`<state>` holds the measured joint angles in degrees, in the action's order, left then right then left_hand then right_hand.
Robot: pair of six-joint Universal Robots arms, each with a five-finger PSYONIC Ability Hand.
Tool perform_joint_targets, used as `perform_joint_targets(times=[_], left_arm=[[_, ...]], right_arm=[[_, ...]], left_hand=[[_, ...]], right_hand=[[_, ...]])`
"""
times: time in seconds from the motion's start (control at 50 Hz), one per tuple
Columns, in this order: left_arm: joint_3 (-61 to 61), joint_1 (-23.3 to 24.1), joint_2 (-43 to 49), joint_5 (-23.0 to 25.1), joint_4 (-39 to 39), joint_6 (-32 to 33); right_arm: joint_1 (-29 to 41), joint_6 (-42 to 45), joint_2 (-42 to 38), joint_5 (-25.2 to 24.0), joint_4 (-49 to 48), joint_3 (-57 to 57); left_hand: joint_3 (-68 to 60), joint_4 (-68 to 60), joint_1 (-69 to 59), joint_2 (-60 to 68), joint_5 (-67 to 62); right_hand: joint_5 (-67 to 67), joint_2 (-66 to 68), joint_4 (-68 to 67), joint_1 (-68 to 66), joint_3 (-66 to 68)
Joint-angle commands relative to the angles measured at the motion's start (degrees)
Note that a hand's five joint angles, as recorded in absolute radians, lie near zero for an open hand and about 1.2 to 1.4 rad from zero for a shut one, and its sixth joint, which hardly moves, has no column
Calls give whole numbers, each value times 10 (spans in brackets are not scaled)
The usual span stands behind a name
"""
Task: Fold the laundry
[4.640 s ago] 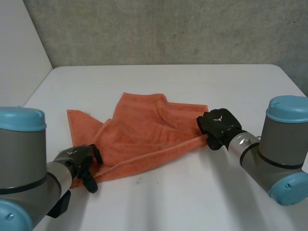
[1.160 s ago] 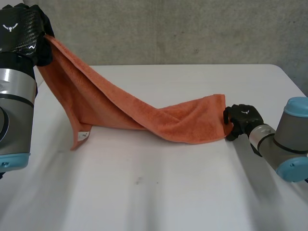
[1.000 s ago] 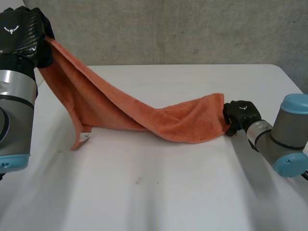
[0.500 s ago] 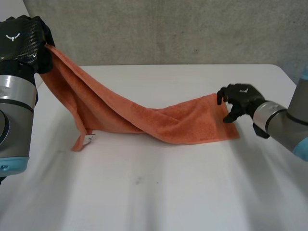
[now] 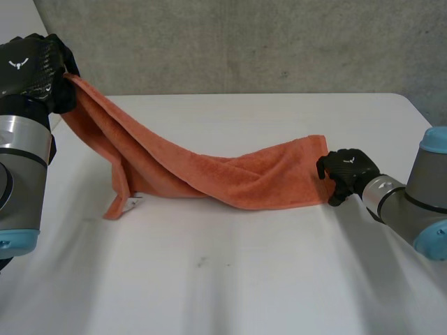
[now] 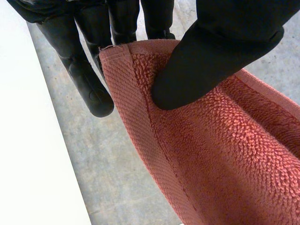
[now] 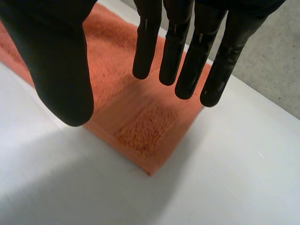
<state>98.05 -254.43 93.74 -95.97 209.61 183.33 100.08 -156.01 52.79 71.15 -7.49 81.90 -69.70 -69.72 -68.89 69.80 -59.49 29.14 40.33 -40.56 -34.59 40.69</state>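
the left robot hand (image 5: 33, 70), high at the upper left of the frame, pinches one corner of the orange terry-cloth towel (image 5: 209, 171), apparently to stretch it out, while the right robot hand (image 5: 347, 171), fingers straight and released, is poised at the opposite corner, which lies on the white surface (image 5: 244, 279) at centre right.

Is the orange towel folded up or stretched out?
Stretched out: the left hand pinches one corner of the orange terry towel up high; its other end lies on the white table.
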Motion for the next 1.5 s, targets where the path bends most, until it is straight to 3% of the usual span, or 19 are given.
perform_joint_targets(times=[0.02,1.5], left_arm=[[0,1,6,1,0,0],[0,2,18,0,0,0]], right_arm=[[-7,40,-21,-1,-6,-6],[4,49,-128,9,-8,-159]], left_hand=[[-103,-103,-111,102,-105],[-103,-103,-111,102,-105]], right_hand=[[81,69,-67,-127,66],[91,79,-77,-137,76]])
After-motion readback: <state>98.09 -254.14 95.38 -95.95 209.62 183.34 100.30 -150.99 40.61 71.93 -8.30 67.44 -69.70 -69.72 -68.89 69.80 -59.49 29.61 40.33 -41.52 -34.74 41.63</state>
